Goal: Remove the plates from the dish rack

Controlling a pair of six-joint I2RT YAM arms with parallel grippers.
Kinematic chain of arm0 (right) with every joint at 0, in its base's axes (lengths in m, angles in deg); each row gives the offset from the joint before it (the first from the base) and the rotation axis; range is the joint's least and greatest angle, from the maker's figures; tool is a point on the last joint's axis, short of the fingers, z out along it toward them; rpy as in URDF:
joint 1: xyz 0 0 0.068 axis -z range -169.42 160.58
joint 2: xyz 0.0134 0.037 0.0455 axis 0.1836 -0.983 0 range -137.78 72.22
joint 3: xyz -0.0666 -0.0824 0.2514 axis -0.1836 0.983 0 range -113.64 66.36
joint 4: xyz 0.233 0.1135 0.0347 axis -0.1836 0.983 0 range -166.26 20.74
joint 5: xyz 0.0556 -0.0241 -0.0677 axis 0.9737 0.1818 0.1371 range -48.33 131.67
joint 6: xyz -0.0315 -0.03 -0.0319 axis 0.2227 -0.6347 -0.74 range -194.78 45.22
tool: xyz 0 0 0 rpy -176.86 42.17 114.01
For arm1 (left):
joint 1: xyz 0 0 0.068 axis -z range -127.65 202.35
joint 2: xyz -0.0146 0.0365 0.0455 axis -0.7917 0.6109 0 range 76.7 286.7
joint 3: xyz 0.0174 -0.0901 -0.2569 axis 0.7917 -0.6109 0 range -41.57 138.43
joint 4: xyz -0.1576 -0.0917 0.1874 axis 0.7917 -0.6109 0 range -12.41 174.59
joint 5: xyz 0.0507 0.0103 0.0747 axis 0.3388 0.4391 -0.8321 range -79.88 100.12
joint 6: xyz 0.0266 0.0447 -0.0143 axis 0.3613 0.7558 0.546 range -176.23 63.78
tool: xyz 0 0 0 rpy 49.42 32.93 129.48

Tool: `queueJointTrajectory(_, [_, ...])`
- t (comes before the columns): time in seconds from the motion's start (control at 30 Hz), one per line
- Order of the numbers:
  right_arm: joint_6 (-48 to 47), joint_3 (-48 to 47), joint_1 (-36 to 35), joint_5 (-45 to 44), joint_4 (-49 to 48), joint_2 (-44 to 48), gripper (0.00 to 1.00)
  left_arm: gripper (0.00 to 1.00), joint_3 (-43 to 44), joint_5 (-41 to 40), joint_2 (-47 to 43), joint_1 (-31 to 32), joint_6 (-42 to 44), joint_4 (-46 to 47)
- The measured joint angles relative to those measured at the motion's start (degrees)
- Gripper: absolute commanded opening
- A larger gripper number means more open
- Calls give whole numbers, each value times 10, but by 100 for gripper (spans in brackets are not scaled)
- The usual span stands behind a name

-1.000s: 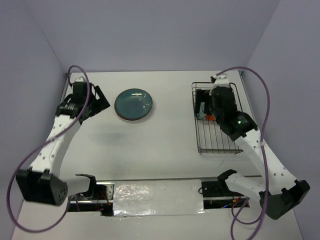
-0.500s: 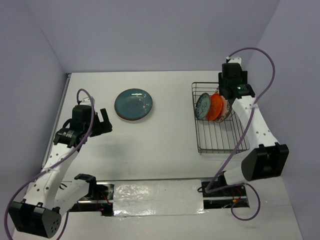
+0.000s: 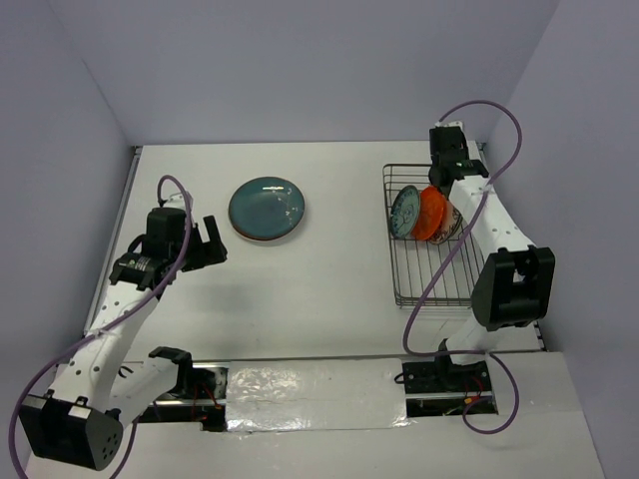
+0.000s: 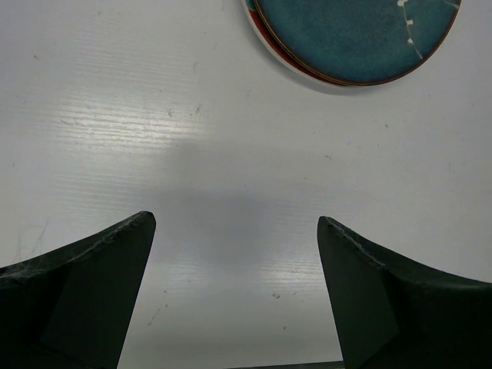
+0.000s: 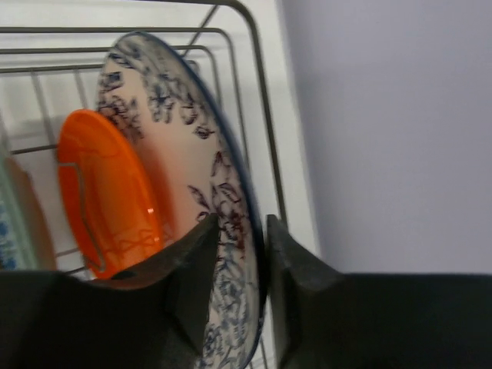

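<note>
Dish rack (image 3: pixel 397 274): rect. dark wire basket, flat on table. 3 plates stand on edge in its far end, side by side, faces approx. parallel. From rack's left wall to right wall:
- small teal plate (image 3: pixel 403 212)
- orange plate (image 5: pixel 108 200)
- white floral plate (image 5: pixel 177 131), dark-blue rim pattern, largest of the 3

Well left of rack, large teal plate (image 3: pixel 267 208) lies flat atop a lower plate (image 4: pixel 280 55). Only the red-and-white rim of the lower one shows.

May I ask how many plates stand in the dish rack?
3: a small teal plate on the left, an orange plate in the middle, a white flowered plate on the right, its rim in the right gripper. None looks hidden.
</note>
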Motion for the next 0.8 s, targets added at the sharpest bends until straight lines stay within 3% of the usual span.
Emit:
queueJointTrajectory(0.17, [-13, 14, 2, -26, -22, 0, 16, 99, 0, 3, 5, 0, 1, 0])
queueJointTrajectory(0.4, [-12, 22, -3, -16, -44, 13, 0, 100, 0, 5, 5, 0, 1, 0])
queueJointTrajectory(0.8, [-53, 53, -2, 5, -95, 28, 0, 99, 0, 5, 5, 0, 1, 0])
